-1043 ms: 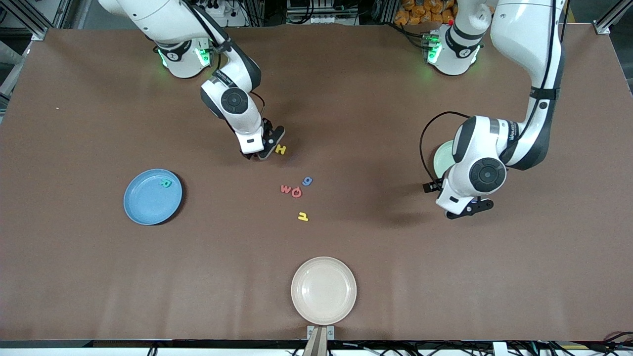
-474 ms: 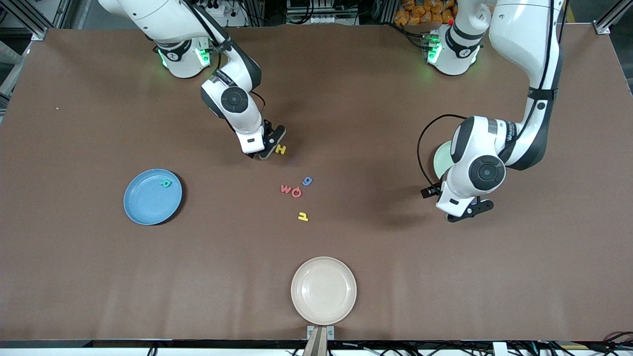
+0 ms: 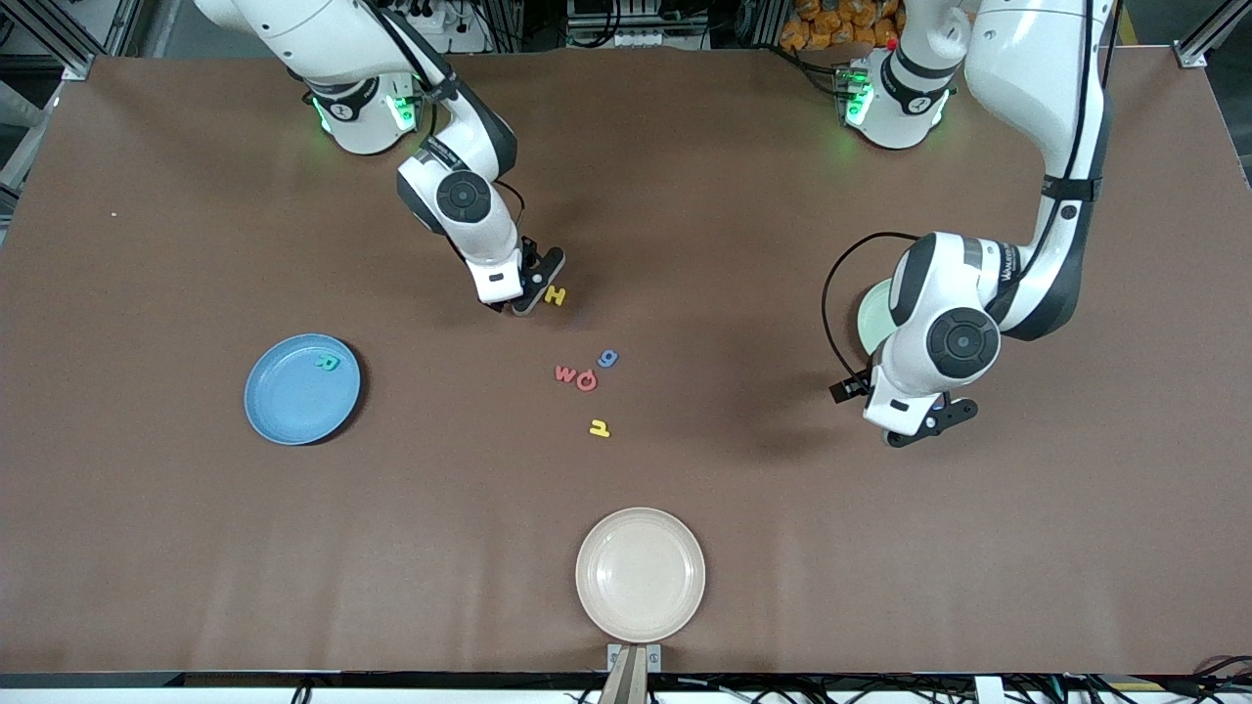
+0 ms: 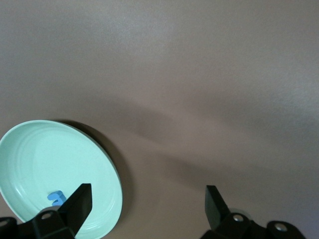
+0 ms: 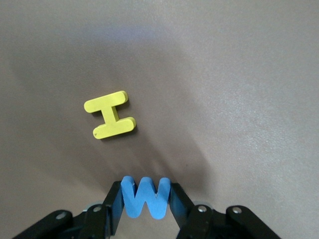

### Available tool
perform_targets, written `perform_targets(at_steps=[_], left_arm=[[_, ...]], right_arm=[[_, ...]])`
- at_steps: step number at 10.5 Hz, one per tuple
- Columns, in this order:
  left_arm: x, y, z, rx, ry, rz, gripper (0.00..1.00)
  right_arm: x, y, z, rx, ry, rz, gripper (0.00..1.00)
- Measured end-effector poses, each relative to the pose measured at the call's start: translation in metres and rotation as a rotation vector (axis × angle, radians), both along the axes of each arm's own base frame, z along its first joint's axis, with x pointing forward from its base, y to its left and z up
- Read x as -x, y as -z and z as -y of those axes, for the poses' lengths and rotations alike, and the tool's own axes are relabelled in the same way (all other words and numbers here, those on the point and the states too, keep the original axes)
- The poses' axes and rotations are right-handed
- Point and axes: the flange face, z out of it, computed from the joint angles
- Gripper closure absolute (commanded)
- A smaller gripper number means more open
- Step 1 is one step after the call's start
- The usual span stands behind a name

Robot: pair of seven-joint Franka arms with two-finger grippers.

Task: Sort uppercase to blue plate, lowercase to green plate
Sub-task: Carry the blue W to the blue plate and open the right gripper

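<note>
The right end effector (image 5: 147, 199) sits low at the brown bench (image 3: 685, 196), its two black fingers (image 5: 112, 204) pressed against either edge of a small flat blue foam capital W (image 5: 146, 197), which it grips. Just beside that letter lies a flat yellow capital H (image 3: 556, 294), apart from the fingers.

Nearer the front camera, mid-bench, rests a cluster: a small blue lowercase g (image 3: 607, 358), and beside it a red lowercase w (image 3: 564, 373) touching a red capital Q (image 3: 586, 381). Nearer still lies a yellow lowercase h (image 3: 600, 427).

Toward the right arm's end of the bench sits the round sky-blue plate (image 3: 284, 401), with a teal-green capital R (image 3: 328, 362) inside it close to the rim.

The left end effector (image 4: 148, 198) hangs over the bench toward the left arm's end, fingers spread wide and holding nothing, beside the pale mint-green plate (image 4: 75, 159), where a small blue letter (image 4: 56, 197) lies, partly hidden.

A round cream-white plate (image 3: 640, 574) stands at the bench edge nearest the front camera.
</note>
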Motion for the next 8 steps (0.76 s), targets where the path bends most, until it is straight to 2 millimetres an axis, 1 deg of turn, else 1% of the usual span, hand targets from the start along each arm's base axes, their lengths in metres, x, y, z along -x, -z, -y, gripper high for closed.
perform_targets(at_steps=[2,3,4,6,7,8], left_arm=[[-0.002,0.003,0.004,-0.003,-0.004,0.002,0.0],[-0.003,0.004,0.005,-0.004,-0.005,0.002,0.0],[-0.003,0.004,0.006,-0.005,-0.007,0.004,0.0],[-0.003,0.005,0.006,-0.006,-0.014,0.004,0.0],[-0.003,0.005,0.006,-0.007,-0.018,0.005,0.0],[-0.003,0.005,0.007,-0.008,-0.022,0.006,0.0]], right_arm=[[-0.01,-0.006,0.002,-0.006,0.005,0.012,0.66],[-0.019,-0.012,0.007,0.003,0.002,0.009,0.66],[-0.033,-0.021,0.016,0.022,-0.006,-0.001,0.66],[-0.07,-0.046,0.043,0.067,-0.027,-0.015,0.66],[-0.09,-0.06,0.061,0.08,-0.043,-0.01,0.66],[-0.11,-0.07,0.085,0.088,-0.066,0.0,0.66]])
